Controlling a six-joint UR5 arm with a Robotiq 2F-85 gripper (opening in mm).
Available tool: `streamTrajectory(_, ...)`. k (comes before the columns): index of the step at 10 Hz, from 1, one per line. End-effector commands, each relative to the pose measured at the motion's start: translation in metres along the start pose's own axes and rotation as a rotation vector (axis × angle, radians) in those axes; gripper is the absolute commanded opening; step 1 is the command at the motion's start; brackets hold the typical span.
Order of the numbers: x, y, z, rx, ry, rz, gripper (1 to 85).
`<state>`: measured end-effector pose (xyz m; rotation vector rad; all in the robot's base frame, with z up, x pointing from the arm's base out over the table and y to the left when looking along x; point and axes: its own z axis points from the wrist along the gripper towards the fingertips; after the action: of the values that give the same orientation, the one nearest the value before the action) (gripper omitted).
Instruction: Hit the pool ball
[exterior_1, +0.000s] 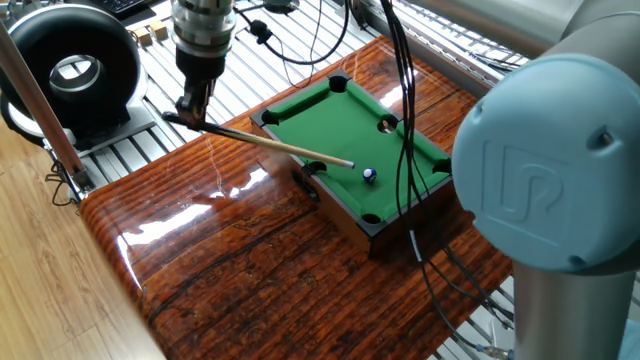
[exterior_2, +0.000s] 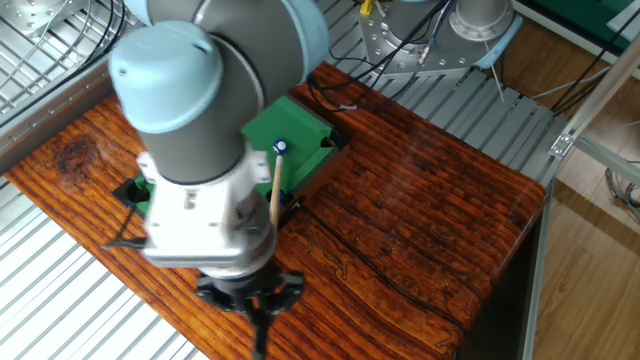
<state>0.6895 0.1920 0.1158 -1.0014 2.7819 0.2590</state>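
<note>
Sitting on the glossy wooden table (exterior_1: 230, 260), the mini pool table (exterior_1: 352, 150) with its green felt is the biggest thing in play, and everything is lined up across it. The arm (exterior_2: 200, 130) fills most of the other fixed view, so a lot of the felt is hidden there.

The cue (exterior_1: 270, 145) is held at its butt end by the gripper (exterior_1: 186, 112), which hangs off the near-left side of the little table, outside the rail. The stick's long axis runs from the gripper out over the rail and across the felt, slightly downhill, with the pale tip (exterior_1: 349, 163) ending just short of the pool ball (exterior_1: 369, 174). So the ball lies almost straight ahead along the cue's line, maybe a touch to one side of it, near the tip but apparently not touching. A push along that axis is probably all that's needed; a small aiming error could make the tip slide past.

The jaws look closed narrowly around the cue's butt, nothing else gripped. In the other view the ball (exterior_2: 280, 147) is seen right at the cue's far end.
</note>
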Motion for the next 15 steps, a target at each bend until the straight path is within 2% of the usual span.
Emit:
streamTrajectory(1, 0.000, 0.015, 0.002, -0.015, -0.004, -0.155, 1.0)
streamTrajectory(3, 0.002, 0.025, -0.002, -0.040, -0.005, -0.153, 1.0)
streamTrajectory(5, -0.006, 0.033, 0.001, -0.041, -0.025, -0.113, 1.0)
streamTrajectory(8, -0.012, 0.044, 0.011, -0.014, -0.005, -0.052, 1.0)
streamTrajectory(9, -0.006, 0.040, 0.011, 0.006, 0.019, -0.050, 1.0)
streamTrajectory(11, -0.006, 0.039, 0.011, 0.008, 0.016, -0.052, 1.0)
streamTrajectory(15, 0.011, 0.028, 0.013, 0.032, 0.070, -0.073, 1.0)
